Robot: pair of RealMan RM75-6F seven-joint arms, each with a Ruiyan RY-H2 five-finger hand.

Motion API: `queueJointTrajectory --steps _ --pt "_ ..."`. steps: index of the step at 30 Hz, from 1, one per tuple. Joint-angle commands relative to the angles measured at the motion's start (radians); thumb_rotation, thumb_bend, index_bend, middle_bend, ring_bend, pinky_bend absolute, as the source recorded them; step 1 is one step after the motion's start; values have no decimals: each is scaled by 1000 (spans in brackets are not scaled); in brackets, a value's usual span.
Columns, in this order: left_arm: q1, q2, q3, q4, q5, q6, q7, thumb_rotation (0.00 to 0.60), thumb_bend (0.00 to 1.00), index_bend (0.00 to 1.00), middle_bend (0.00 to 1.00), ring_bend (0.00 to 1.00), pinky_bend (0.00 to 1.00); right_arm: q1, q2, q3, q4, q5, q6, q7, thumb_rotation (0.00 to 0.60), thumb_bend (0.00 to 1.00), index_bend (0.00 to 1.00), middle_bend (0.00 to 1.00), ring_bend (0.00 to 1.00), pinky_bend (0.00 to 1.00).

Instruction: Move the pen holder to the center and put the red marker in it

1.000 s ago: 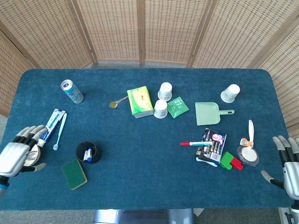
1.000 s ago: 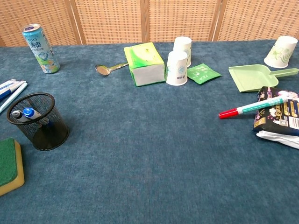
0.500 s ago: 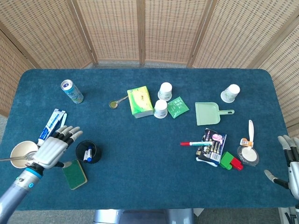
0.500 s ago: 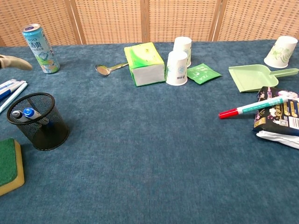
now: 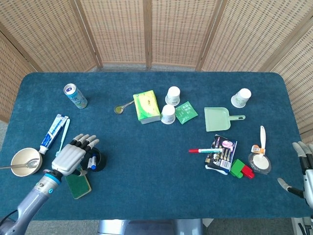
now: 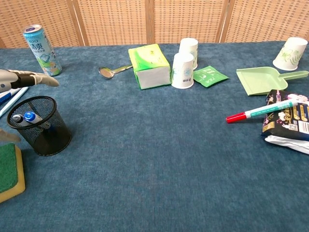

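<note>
Left robot hand [image 5: 73, 152] spread beside pen holder [image 5: 96, 159]

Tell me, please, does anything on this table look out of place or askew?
Mostly small things. The red marker lies propped at a slant, its far end resting on a snack packet. The pen holder already holds a blue-capped pen, leaning inside. Nothing looks spilled or damaged.

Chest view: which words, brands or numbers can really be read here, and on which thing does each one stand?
"TEA": on the green sachet, faint.
Drink can: large characters, not legible to me.
Paper cups: small print, too small to read.
Dark packet under the red marker: label text blurred.
Green tissue box: no readable text.
</note>
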Motion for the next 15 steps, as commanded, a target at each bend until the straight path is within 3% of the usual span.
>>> queueJointTrajectory --steps 1,4,7,10,15 --pt "-27 -7 -8 -19 -76 -40 32 600 10 19 0 0 228 3 1 -2 1 0 -7 7 600 0 71 0 0 0" --pt "-36 -17 -12 -21 -95 -39 39 600 11 90 53 35 337 4 4 -4 2 -1 -13 14 600 0 72 0 0 0" --pt "-46 -24 -9 -25 -115 -37 62 600 21 203 275 210 459 5 3 -3 2 0 -13 15 600 0 72 0 0 0" --pt "-56 -31 -9 -36 -151 -33 94 600 45 261 376 300 495 4 3 -3 3 1 -13 15 600 0 71 0 0 0" --pt "-65 -34 -11 -52 -183 -10 122 600 65 292 434 332 508 6 5 -4 4 3 -20 23 600 0 71 0 0 0"
